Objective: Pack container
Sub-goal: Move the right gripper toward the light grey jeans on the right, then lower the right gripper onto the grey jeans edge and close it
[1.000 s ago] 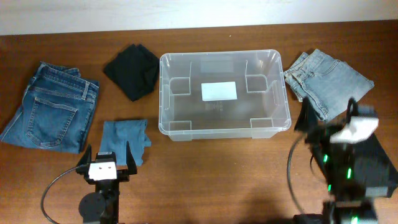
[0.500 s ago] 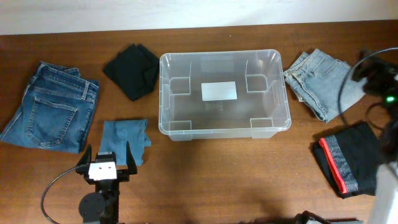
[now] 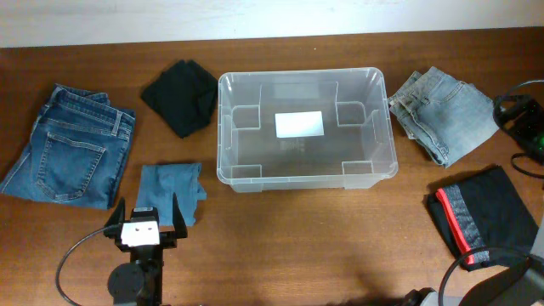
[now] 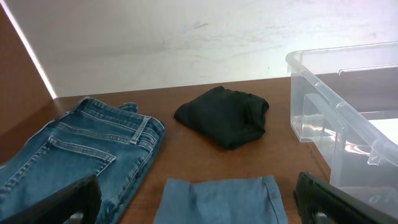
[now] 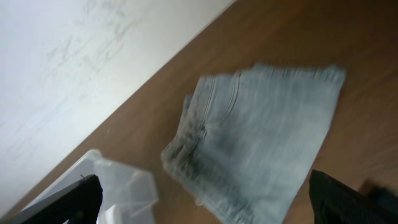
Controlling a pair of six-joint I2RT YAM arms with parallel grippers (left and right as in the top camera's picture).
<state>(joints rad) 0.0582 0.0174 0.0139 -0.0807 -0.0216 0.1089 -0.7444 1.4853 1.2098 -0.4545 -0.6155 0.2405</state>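
The container (image 3: 223,127) is a clear plastic bin at the table's middle, with only a white label (image 3: 299,124) on its floor. Its corner shows in the left wrist view (image 4: 348,118) and, blurred, in the right wrist view (image 5: 118,183). My left gripper (image 3: 146,211) is open and empty at the front left, over the near edge of a small blue cloth (image 3: 170,189), also in its wrist view (image 4: 221,198). My right gripper (image 3: 520,117) is at the far right edge, open and empty in its wrist view (image 5: 205,208), above light blue jeans (image 5: 261,143).
Dark blue jeans (image 3: 72,144) lie at the far left. A black cloth (image 3: 180,96) lies left of the bin. Light blue jeans (image 3: 442,110) lie right of it. A black garment with a red stripe (image 3: 480,217) lies at the front right.
My right arm has swung from over the black and red garment at the front right back to the far right edge beside the light jeans. The left arm has not moved.
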